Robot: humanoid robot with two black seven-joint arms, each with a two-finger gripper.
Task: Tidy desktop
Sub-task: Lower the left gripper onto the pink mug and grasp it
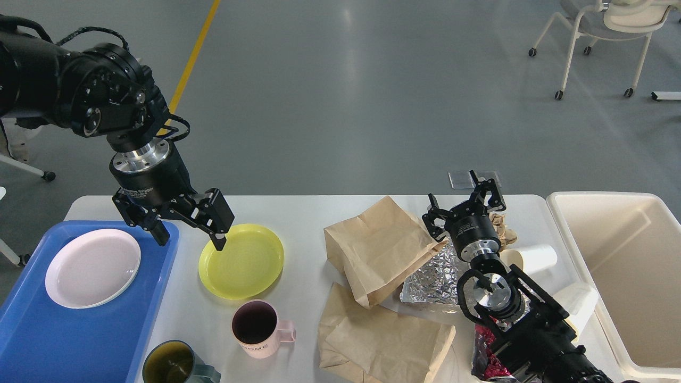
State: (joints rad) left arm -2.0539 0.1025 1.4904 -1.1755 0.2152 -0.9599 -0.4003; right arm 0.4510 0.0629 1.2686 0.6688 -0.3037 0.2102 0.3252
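The white desktop (303,213) holds a yellow plate (242,261), a pink mug (256,329), a dark green mug (173,363), two brown paper bags (379,250) (383,338), crumpled foil (433,276) and white paper cups (534,258). My left gripper (189,240) is open, fingers pointing down, one fingertip over the yellow plate's left rim, the other over the blue tray's right edge. My right gripper (464,205) is open over the far right of the desktop, beside the upper paper bag and crumpled paper (503,226).
A blue tray (80,340) at the left holds a pale pink plate (91,268). A cream bin (628,276) stands at the right edge. A shiny red wrapper (485,351) lies under my right arm. A wheeled chair (601,32) stands on the floor beyond.
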